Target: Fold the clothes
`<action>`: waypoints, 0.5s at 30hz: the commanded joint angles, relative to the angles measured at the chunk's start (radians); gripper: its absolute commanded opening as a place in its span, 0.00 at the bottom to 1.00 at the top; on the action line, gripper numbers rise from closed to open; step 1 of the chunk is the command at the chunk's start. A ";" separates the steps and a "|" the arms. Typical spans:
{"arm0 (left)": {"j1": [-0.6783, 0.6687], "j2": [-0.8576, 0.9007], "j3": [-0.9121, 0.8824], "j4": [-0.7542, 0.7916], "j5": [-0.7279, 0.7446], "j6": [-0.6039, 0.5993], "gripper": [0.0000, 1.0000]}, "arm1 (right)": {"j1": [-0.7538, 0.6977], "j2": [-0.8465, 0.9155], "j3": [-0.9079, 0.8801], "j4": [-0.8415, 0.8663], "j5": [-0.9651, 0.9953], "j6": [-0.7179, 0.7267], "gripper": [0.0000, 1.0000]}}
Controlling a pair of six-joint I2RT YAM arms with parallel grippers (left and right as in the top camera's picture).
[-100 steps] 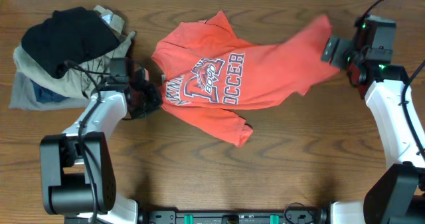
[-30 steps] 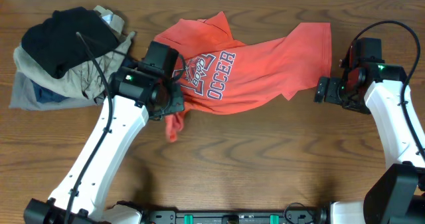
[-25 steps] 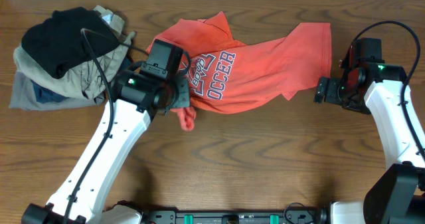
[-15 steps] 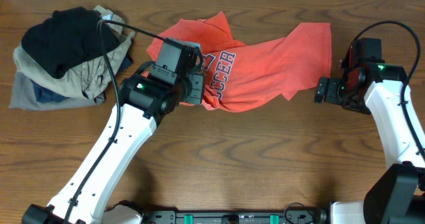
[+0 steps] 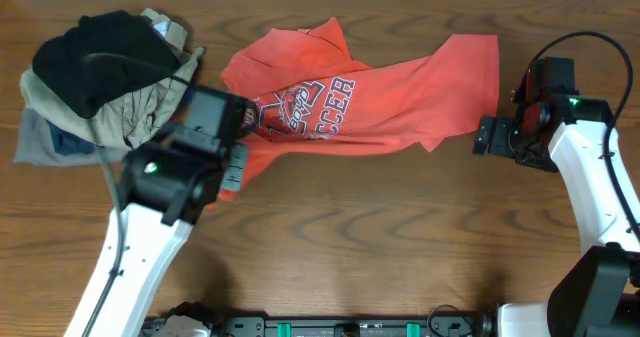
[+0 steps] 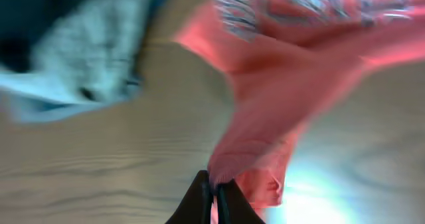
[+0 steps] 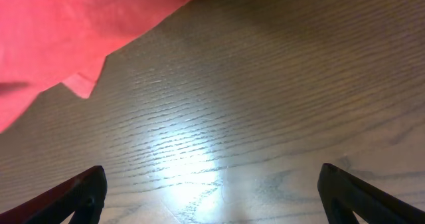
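Now lying rumpled across the far middle of the table [image 5: 400, 247], the T-shirt [image 5: 360, 107] is pinched at its left edge by the left gripper [image 6: 214, 186]; the right gripper [image 5: 484, 137] sits nearby, jaws wide, empty. Pulling low and taut should flatten it.

Red-orange T-shirt [image 5: 400, 102] crumpled on table, corner apparently lifted.

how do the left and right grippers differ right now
The left gripper is shut, pinching a fold of the red-orange T-shirt; the right gripper stands wide open and holds nothing. The left gripper is at the shirt's end near the pile of clothes; the right gripper is over bare table beside the opposite edge. Both are black, two-fingered and close to the shirt.
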 commanded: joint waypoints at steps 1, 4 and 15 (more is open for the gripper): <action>0.014 -0.037 0.011 0.041 -0.132 0.022 0.06 | -0.007 0.003 0.002 -0.002 -0.001 -0.011 0.99; 0.010 -0.039 0.011 0.062 -0.052 0.023 0.06 | -0.007 0.003 0.002 -0.002 -0.001 -0.011 0.99; -0.023 0.084 0.002 0.056 0.836 -0.030 0.06 | -0.007 0.003 0.002 -0.002 -0.001 -0.011 0.99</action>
